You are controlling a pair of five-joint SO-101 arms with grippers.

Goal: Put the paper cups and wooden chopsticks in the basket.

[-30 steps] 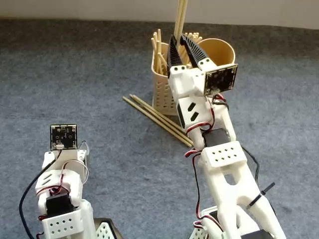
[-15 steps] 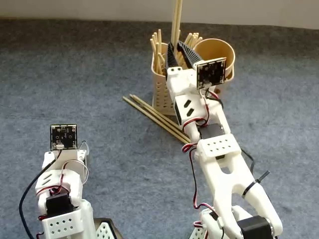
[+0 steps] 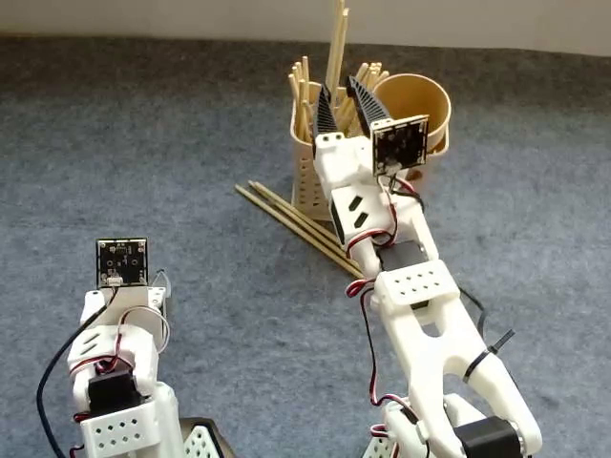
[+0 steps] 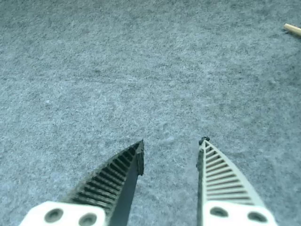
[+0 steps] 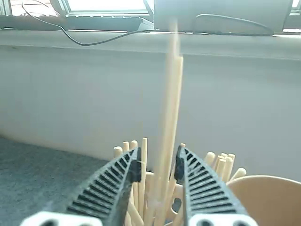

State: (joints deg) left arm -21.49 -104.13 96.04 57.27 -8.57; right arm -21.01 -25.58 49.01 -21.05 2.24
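A cream perforated basket stands at the back of the carpet with several wooden chopsticks upright in it. A tan paper cup sits against its right side; whether it is inside I cannot tell. My right gripper hovers over the basket, open, with a tall pair of chopsticks standing loosely between the spread fingers. The cup's rim shows beside them. More chopsticks lie on the carpet in front of the basket. My left gripper is open over bare carpet, near the front left.
Grey carpet covers the table. The left arm's body sits at the front left. One chopstick tip shows at the edge of the left wrist view. A pale wall rises behind the basket.
The right gripper shifted slightly left over the basket, lowered the tall chopsticks in, and its fingers spread apart from them. The left arm stayed still.
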